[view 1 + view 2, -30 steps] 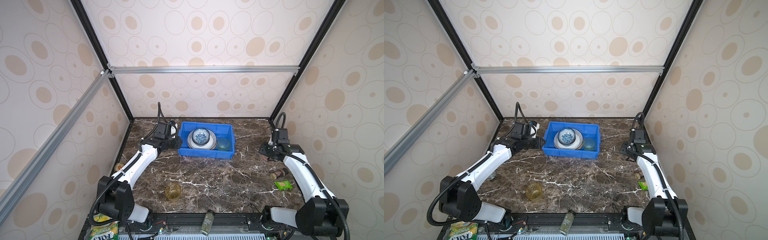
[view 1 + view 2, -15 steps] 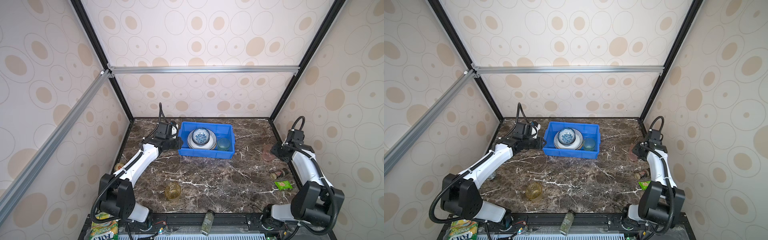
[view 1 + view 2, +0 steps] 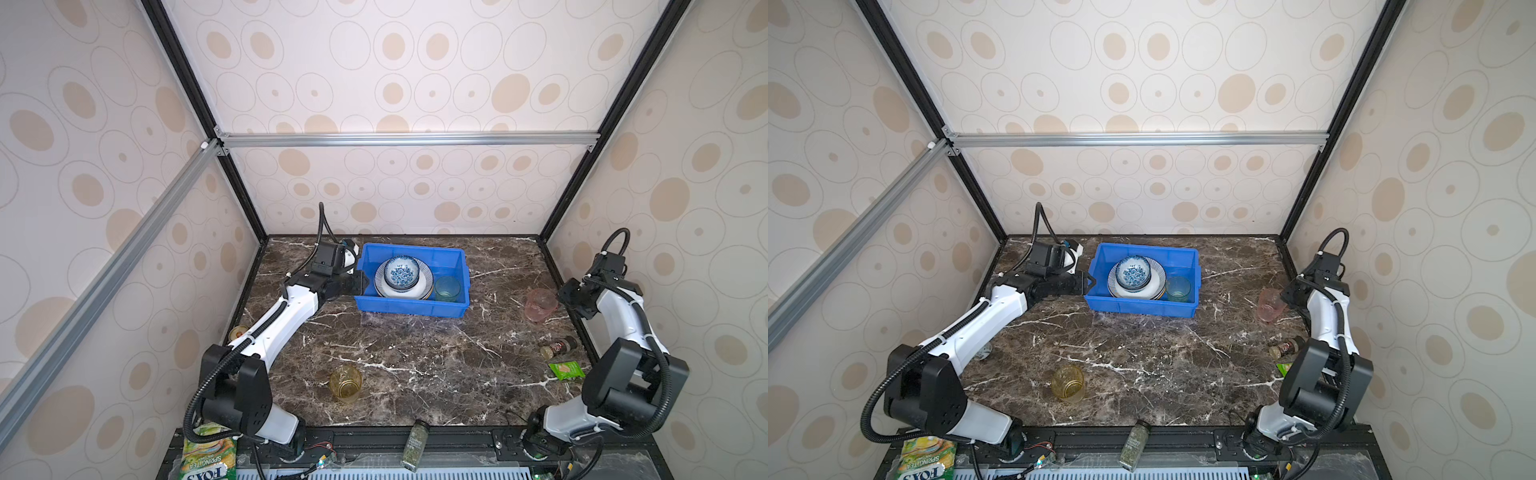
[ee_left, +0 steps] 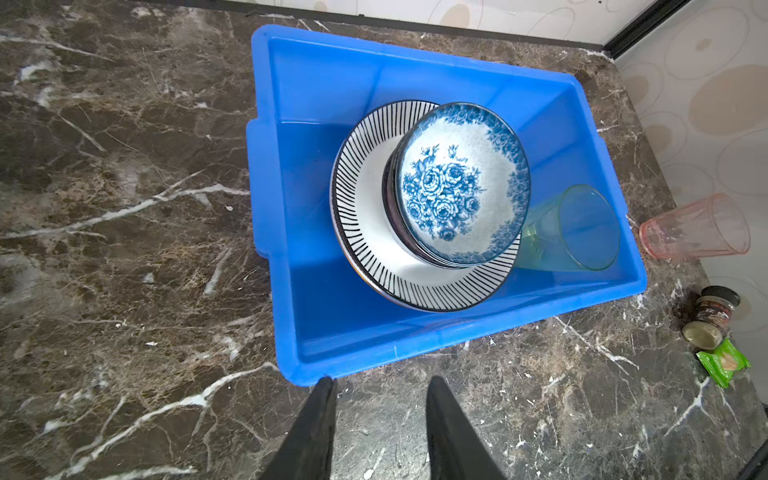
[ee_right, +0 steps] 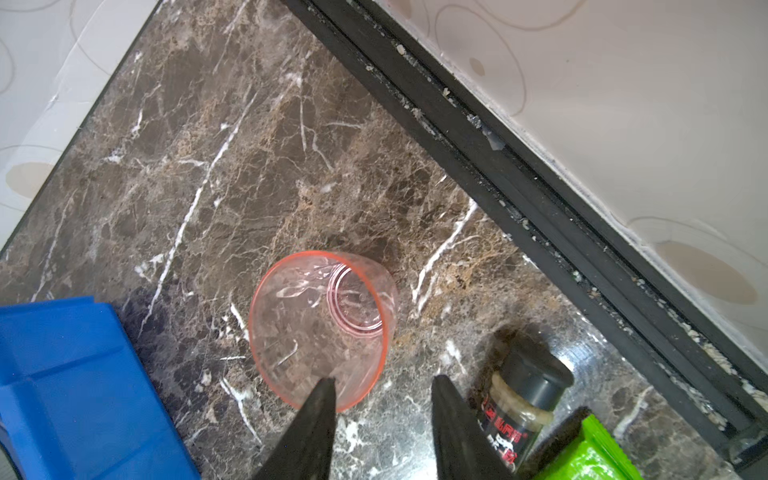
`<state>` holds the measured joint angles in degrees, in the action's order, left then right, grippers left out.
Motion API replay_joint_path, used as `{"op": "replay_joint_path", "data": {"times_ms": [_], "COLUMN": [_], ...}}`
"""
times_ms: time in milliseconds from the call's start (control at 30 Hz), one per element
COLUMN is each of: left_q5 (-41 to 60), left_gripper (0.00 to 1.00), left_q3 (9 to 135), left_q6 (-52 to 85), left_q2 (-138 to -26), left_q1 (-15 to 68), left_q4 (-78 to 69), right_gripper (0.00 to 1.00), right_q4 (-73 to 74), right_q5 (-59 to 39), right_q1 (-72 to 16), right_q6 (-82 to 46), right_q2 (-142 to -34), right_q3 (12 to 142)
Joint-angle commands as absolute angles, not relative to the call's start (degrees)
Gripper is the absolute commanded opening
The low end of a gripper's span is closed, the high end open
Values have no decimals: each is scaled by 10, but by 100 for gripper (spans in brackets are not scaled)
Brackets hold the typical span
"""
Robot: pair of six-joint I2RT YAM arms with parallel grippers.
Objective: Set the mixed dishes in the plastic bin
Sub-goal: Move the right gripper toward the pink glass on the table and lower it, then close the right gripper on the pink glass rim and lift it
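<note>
- Step in hand: approach to the pink tumbler (image 5: 320, 328), not yet grasped.
- Dial centred on the surface (image 3: 415, 365) in a top view: the tumbler stands at 3 o'clock, apparently mouth up. The plastic bin (image 3: 411, 307) is at 12 o'clock, well apart from it.
- Right pincer (image 5: 383, 379): released, empty. One fingertip (image 5: 324, 390) overlaps the tumbler's near rim.
- Left pincer (image 4: 381, 379): released, empty, just beside the bin's 9 o'clock wall.
- Bin contents: striped plate (image 4: 374, 232), blue floral bowl (image 4: 453, 187) on it, green tumbler (image 4: 577, 228) beside them.
- Amber tumbler (image 3: 345, 382) at 7 o'clock, untouched.
- Tumbler appearance: clear pink, tapered, thin-walled, brighter rim.
- Next (judgement): straddle the wall, clench gently, lift, and carry to the bin. The spice jar (image 5: 523, 399) sits close, so keep clear of it.
</note>
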<state>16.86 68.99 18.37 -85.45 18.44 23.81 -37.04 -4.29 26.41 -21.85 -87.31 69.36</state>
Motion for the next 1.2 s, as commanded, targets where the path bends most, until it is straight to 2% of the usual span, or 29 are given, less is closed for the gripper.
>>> {"op": "replay_joint_path", "data": {"times_ms": [0, 267, 633, 833, 1167], "left_q5": [175, 176, 173, 175, 169], "left_gripper": [37, 37, 37, 37, 38], "left_q3": [719, 729, 753, 758, 758], "left_q6": [166, 161, 155, 156, 154], "left_q2": [-865, -891, -914, -921, -920], "left_q1": [187, 187, 187, 187, 187], "left_q4": [228, 229, 242, 244, 249], "right_gripper": [40, 37, 31, 20, 8], "right_q4": [-387, -368, -367, -365, -374], "right_q5": [-51, -80, -62, -63, -72], "right_q1": [267, 267, 267, 266, 266], "right_q6": [-212, -212, -201, -192, -189], "right_q2": [-894, -930, -970, -981, -987], "right_q3": [709, 719, 723, 726, 728]}}
